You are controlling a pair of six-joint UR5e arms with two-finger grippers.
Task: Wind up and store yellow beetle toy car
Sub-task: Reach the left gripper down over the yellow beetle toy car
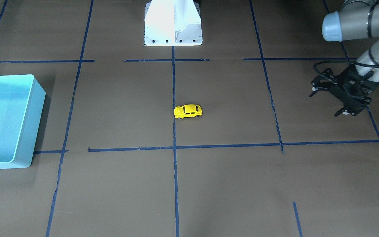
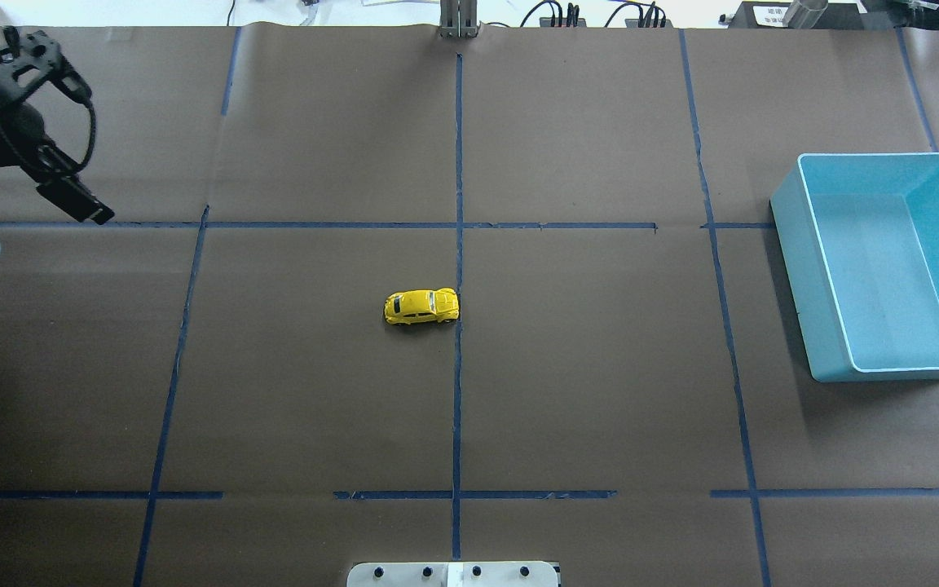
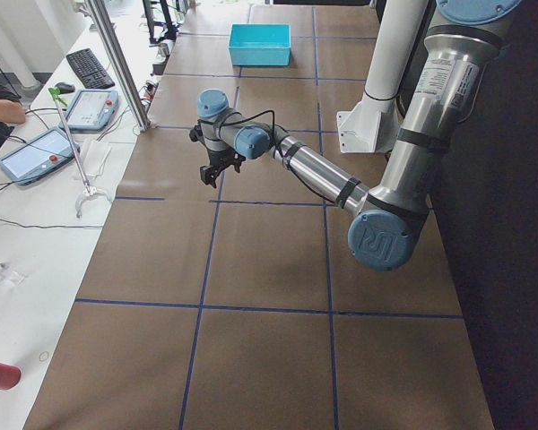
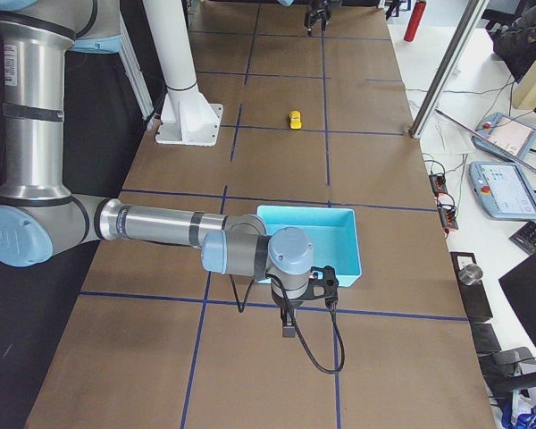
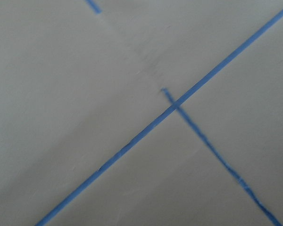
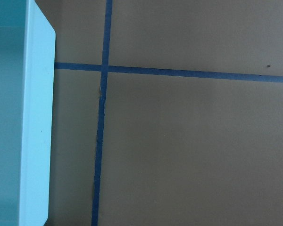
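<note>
The yellow beetle toy car (image 1: pixel 188 111) stands on its wheels at the table's middle, beside the centre tape line; it also shows in the overhead view (image 2: pixel 422 306) and small in the exterior right view (image 4: pixel 295 119). My left gripper (image 1: pixel 327 101) hangs open and empty above the table far to the car's side, at the overhead view's upper left (image 2: pixel 85 140). My right gripper (image 4: pixel 288 326) shows only in the exterior right view, just outside the blue bin's near wall; it is open. Neither wrist view shows fingers.
A light blue open bin (image 2: pixel 795 244) sits on the robot's right side, empty inside; its wall shows in the right wrist view (image 6: pixel 37 117). Blue tape lines cross the brown table cover. The white robot base (image 1: pixel 173 33) stands at the table's edge.
</note>
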